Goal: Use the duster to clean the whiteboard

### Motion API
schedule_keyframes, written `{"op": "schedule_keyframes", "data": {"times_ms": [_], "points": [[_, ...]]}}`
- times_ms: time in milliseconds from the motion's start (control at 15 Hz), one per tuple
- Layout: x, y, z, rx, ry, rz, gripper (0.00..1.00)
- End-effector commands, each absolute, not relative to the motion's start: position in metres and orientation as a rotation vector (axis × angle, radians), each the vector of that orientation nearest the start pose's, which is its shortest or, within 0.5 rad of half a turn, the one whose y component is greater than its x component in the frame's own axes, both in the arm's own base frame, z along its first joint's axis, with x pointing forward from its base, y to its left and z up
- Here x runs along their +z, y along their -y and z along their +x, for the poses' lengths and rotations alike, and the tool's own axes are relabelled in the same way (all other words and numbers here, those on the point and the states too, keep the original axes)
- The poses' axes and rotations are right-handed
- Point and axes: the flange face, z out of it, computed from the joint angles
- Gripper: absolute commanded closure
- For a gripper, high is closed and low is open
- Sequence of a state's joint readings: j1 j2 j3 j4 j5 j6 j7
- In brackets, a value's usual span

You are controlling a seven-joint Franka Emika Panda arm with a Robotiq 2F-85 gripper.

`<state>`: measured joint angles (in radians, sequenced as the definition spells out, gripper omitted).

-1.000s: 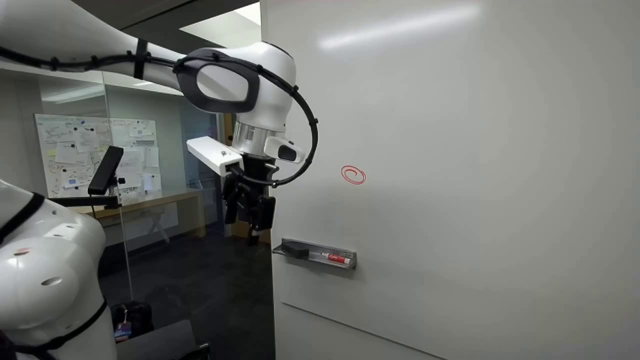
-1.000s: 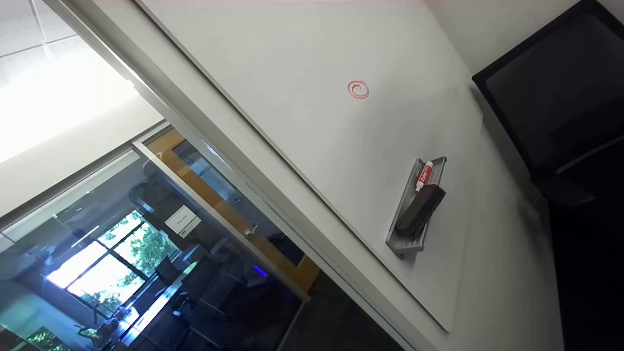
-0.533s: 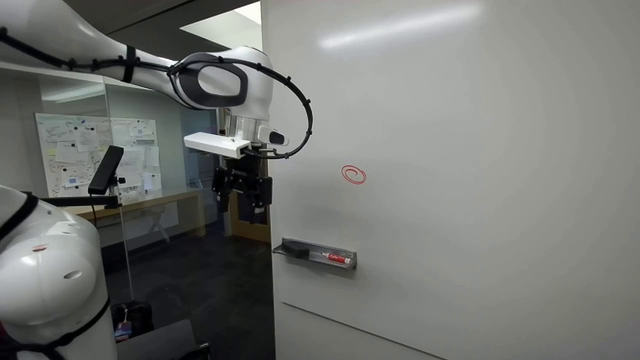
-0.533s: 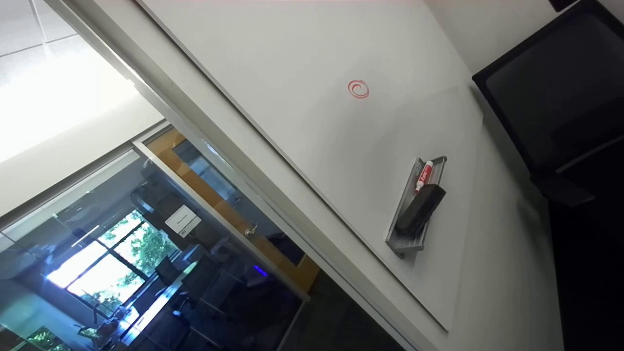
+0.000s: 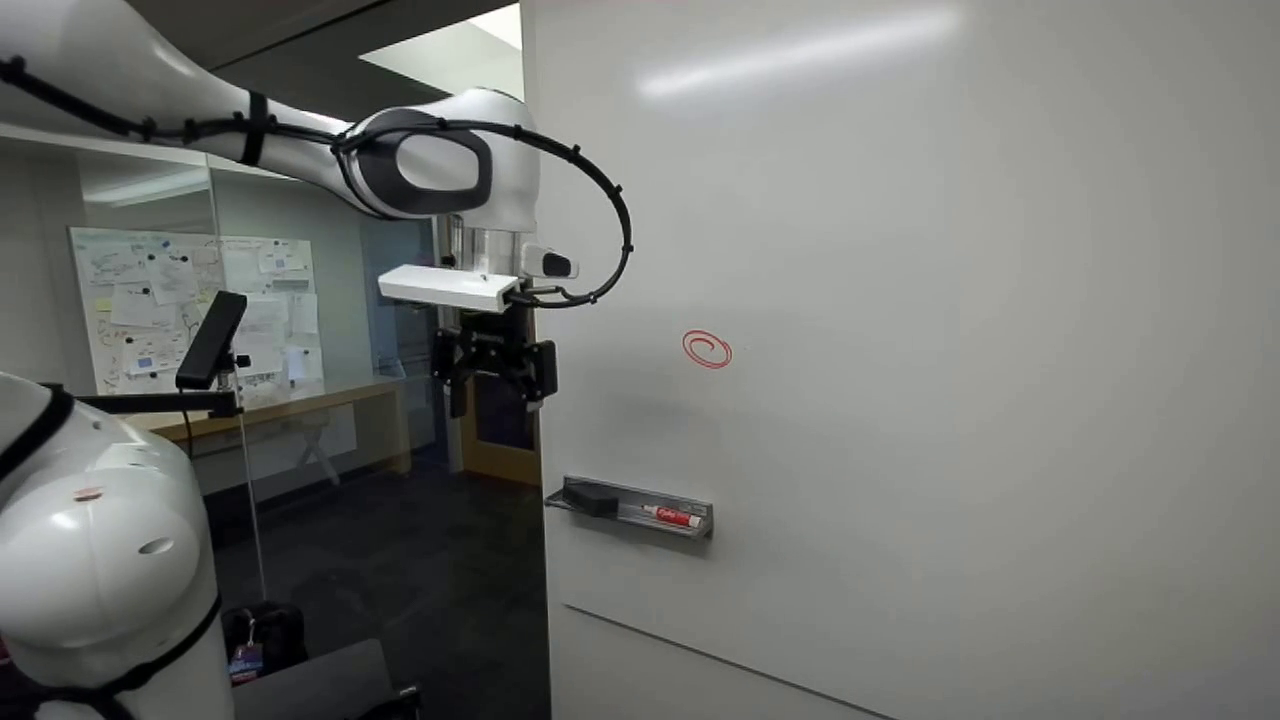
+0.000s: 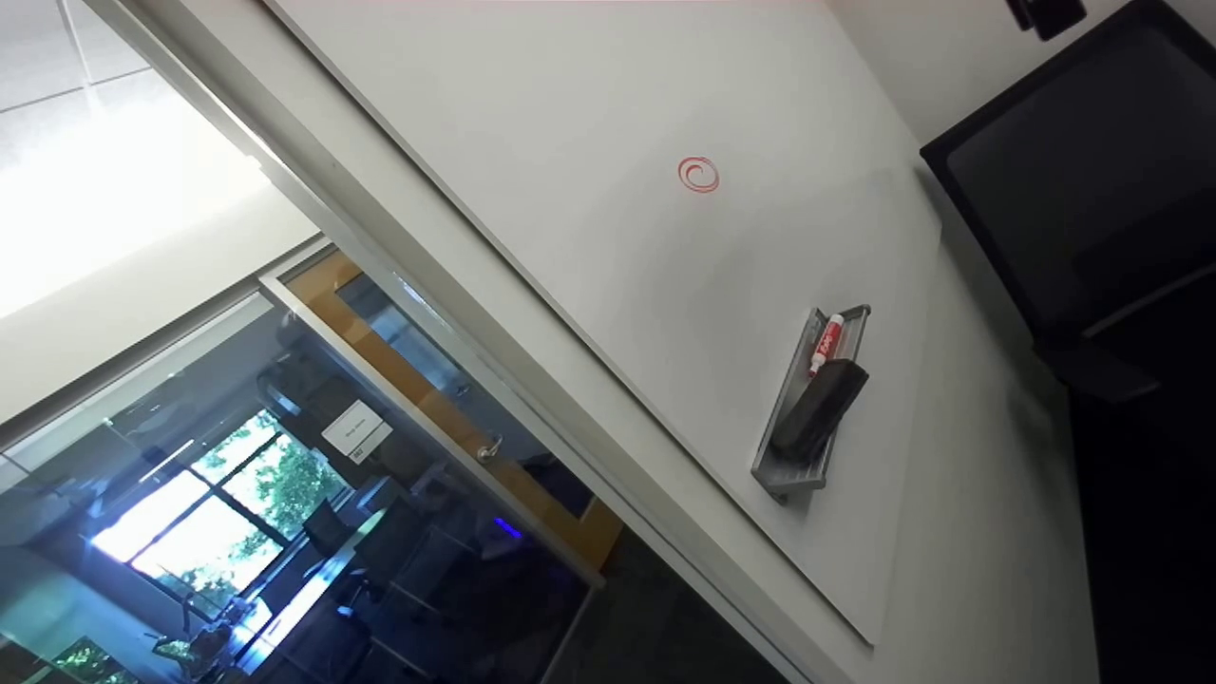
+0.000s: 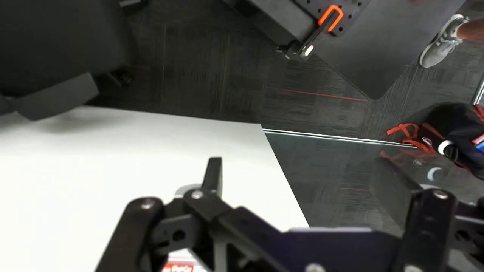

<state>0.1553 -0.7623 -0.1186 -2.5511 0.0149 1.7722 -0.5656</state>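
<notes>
Right now, your claw (image 5: pixel 497 397) hangs in the air, spread wide, with nothing in its grip. The duster (image 5: pixel 592 499) is lower down than the claw and well apart from it. In both exterior views you can see that dark block lying in the small gray tray (image 5: pixel 655 496) on the whiteboard (image 5: pixel 930 380).

That whiteboard is big, pale and shiny, with a streak of light (image 5: pixel 800 54) on it. A red swirl (image 5: pixel 707 349) shows on it too, higher than the tray. Past its edge you can see a wooden table (image 5: pixel 300 404) and another board (image 5: pixel 105 245) with papers (image 5: pixel 175 280) on it. In an exterior view you also get a wooden door (image 6: pixel 413 380), and a bright window (image 6: pixel 237 503) shows in the dark glass (image 6: pixel 532 560). Your wrist view shows the dark floor (image 7: pixel 196 68), a gray shoe (image 7: pixel 440 44) and what looks like a bag (image 7: pixel 459 128) with red straps.

As for the tray, the duster lies slanted at the end by the whiteboard's side edge. A red and white marker (image 5: pixel 672 516) lies just beside it, closer to the tray's other end.
</notes>
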Motion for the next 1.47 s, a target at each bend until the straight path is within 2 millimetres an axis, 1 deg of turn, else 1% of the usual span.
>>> {"op": "schedule_keyframes", "data": {"times_ms": [0, 133, 400, 600, 800, 1000, 1200, 1333, 1400], "points": [[0.514, -0.035, 0.342, -0.134, 1.217, -2.809, 0.00], [0.511, -0.050, 0.354, -0.206, 1.370, -2.749, 0.00], [0.496, -0.082, 0.378, -0.337, 1.672, -2.615, 0.00], [0.482, -0.105, 0.395, -0.358, 1.820, -2.542, 0.00], [0.468, -0.131, 0.413, -0.331, 1.885, -2.532, 0.00], [0.452, -0.155, 0.435, -0.259, 1.926, -2.532, 0.00], [0.435, -0.169, 0.461, -0.166, 1.933, -2.525, 0.00], [0.425, -0.171, 0.477, -0.103, 1.914, -2.520, 0.00], [0.429, -0.168, 0.454, -0.165, 1.924, -2.514, 0.00]]}}
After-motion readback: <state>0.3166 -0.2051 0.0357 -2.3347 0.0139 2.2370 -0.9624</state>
